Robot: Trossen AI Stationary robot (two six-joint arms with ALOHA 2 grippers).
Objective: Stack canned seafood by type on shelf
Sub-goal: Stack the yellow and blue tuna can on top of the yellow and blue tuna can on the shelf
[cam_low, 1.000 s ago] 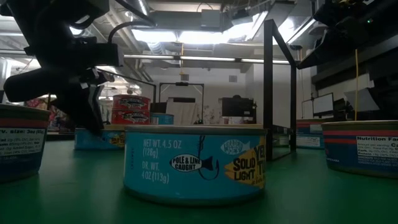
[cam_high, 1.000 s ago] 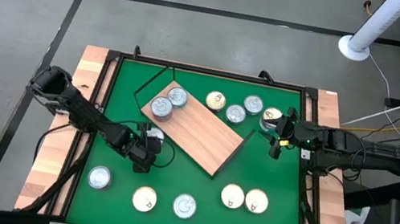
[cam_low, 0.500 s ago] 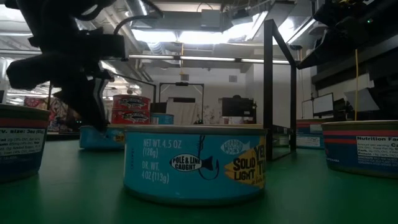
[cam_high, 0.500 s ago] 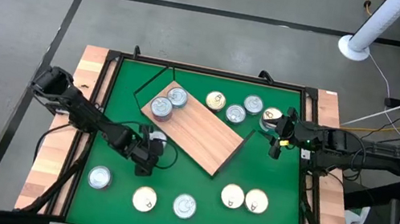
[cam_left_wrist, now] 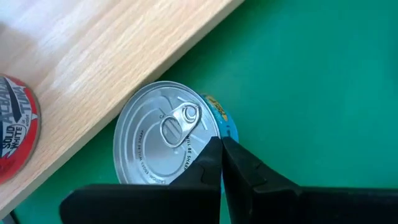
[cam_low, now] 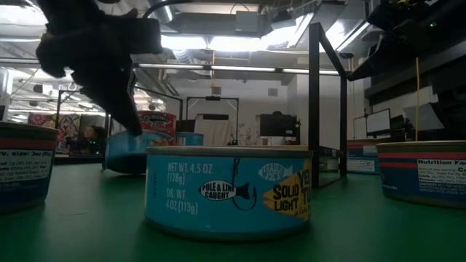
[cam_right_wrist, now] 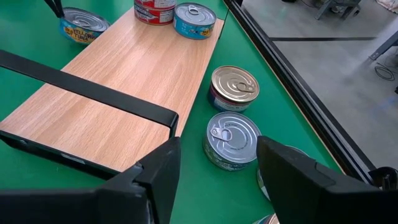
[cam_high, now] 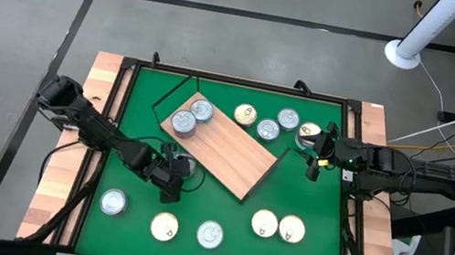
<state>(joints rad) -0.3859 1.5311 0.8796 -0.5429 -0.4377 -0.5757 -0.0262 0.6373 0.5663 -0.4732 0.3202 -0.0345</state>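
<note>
- High view: the wood-grain shelf point(cam_high: 233, 152) lies angled on the green mat point(cam_high: 316, 207), with three tins point(cam_high: 191, 116) on its far-left corner.
- Left gripper point(cam_left_wrist: 221, 163), jaws pressed together, pinches the rim of a tilted blue-labelled tuna tin point(cam_left_wrist: 165, 142) at the shelf's left edge.
- Right gripper point(cam_high: 316, 155), jaws spread and empty, hovers right of the shelf near a silver-lidded tin point(cam_right_wrist: 232, 138) and a gold-lidded tin point(cam_right_wrist: 234, 86).
- Five more tins point(cam_high: 210, 233) stand along the mat's near side.

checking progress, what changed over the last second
The left gripper has closed on the rim of the blue-labelled silver tin beside the wood-grain shelf board and tipped it up. The right gripper and the other tins stayed put.
</note>
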